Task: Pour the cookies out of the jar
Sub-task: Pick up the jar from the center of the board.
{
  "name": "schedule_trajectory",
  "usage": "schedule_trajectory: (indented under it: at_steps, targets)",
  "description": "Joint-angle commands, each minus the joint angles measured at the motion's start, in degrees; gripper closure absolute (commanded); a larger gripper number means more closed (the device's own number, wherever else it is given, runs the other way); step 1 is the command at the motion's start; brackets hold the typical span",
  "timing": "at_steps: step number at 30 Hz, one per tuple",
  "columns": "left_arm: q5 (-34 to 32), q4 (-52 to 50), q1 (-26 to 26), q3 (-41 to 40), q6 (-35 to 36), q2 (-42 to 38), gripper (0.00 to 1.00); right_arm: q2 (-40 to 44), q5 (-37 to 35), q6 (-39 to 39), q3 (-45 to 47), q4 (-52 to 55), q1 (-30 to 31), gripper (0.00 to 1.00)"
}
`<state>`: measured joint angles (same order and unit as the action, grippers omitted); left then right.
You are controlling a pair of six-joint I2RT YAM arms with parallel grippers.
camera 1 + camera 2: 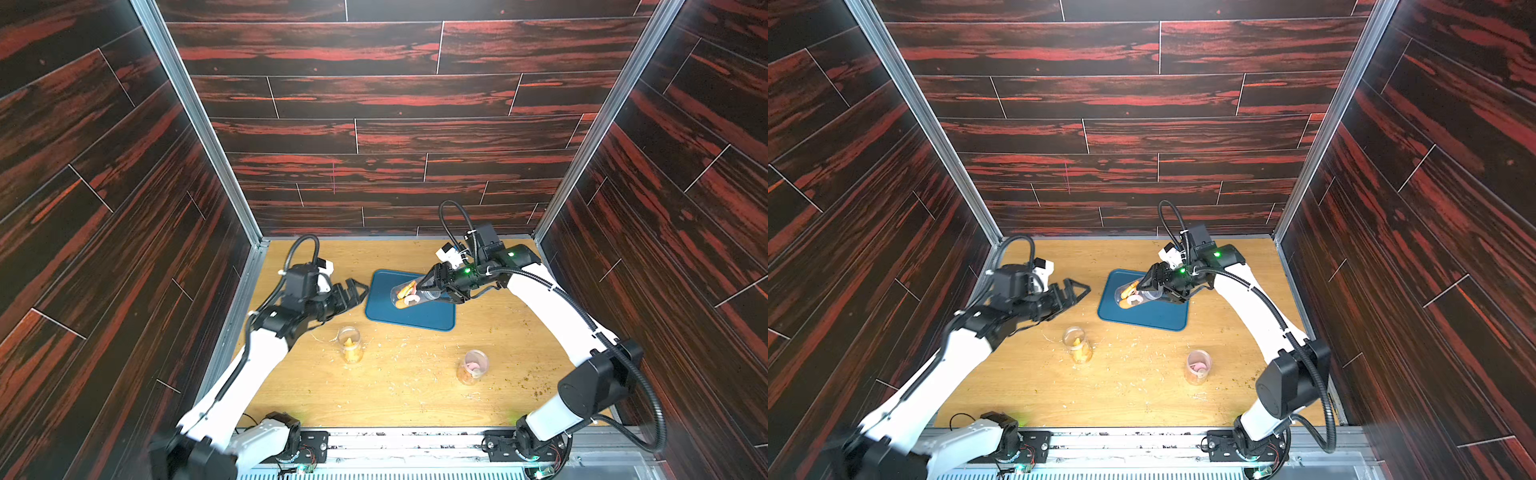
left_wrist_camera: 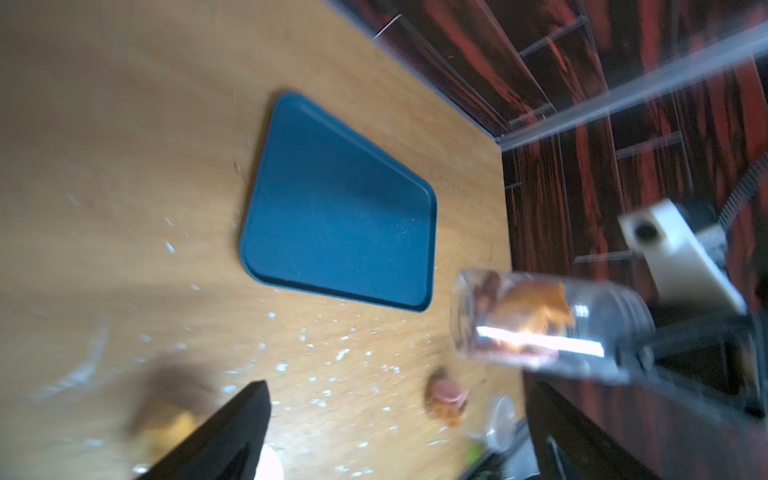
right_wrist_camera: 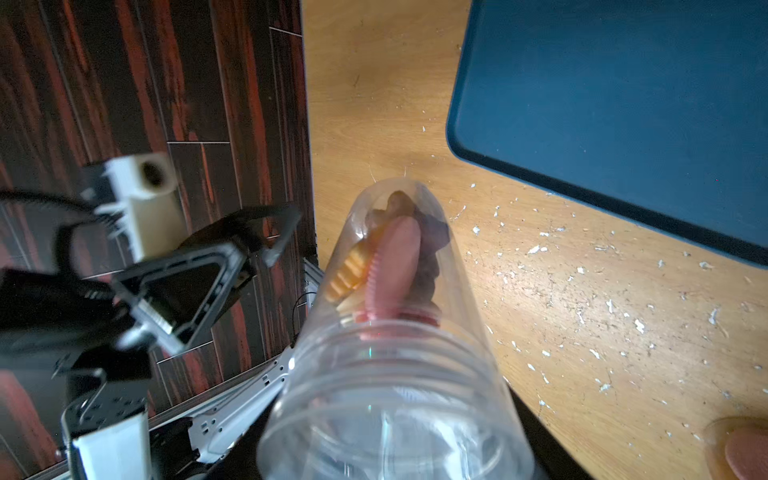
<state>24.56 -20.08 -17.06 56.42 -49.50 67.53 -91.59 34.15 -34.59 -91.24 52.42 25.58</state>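
I am clamping my right gripper (image 1: 424,286) on the threaded mouth end of the clear jar (image 1: 428,296), and I am holding it tipped onto its side over the blue tray (image 1: 409,322). The cookies (image 1: 405,292) are sitting inside the jar, bunched at its closed end, which is pointing left, away from my fingers. They are showing pink, orange and dark brown through the plastic. I cannot make out any lettering on the jar. My left gripper (image 1: 357,293) is hanging just left of the tray, jaws spread wide and holding nothing. Two other jars, one (image 1: 350,347) and another (image 1: 473,365), are standing upright nearer on the wooden table (image 1: 415,399), among scattered pale crumbs (image 1: 405,357).
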Motion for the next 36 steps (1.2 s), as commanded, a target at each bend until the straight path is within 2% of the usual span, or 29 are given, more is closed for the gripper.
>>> schedule_trajectory:
  at_steps: [1, 4, 6, 11, 14, 24, 36]
  targets:
    - [0.0, 5.1, 0.1, 0.7, -21.0, 1.0, 0.0, 3.2, 1.8, -1.9, 1.0, -3.9, -0.3, 0.33]
    - [-2.2, 18.5, 0.1, -4.6, -37.6, 1.3, 0.0, 4.8, 1.5, -3.6, 2.5, -7.4, -0.3, 0.33]
    - [-4.6, 25.0, 0.1, -6.6, -44.8, 2.2, 0.0, 5.6, 1.5, -5.1, 3.5, -9.9, -0.2, 0.33]
    - [-4.4, 30.3, -0.4, -5.4, -54.0, 8.1, 0.0, 5.7, 1.9, -7.5, 4.3, -13.9, -0.2, 0.33]
    - [-6.2, 37.7, -1.5, -7.5, -60.9, 10.9, 0.0, 4.6, 2.8, -8.5, 3.7, -15.6, -0.1, 0.33]
    - [-6.7, 45.5, -5.4, -4.7, -68.2, 17.3, 0.03, 0.0, 4.9, -9.1, 1.2, -17.6, 1.7, 0.33]
    - [-10.4, 47.3, -9.9, -1.3, -72.3, 19.4, 0.06, -3.8, 6.3, -8.6, 0.9, -19.5, 1.8, 0.33]
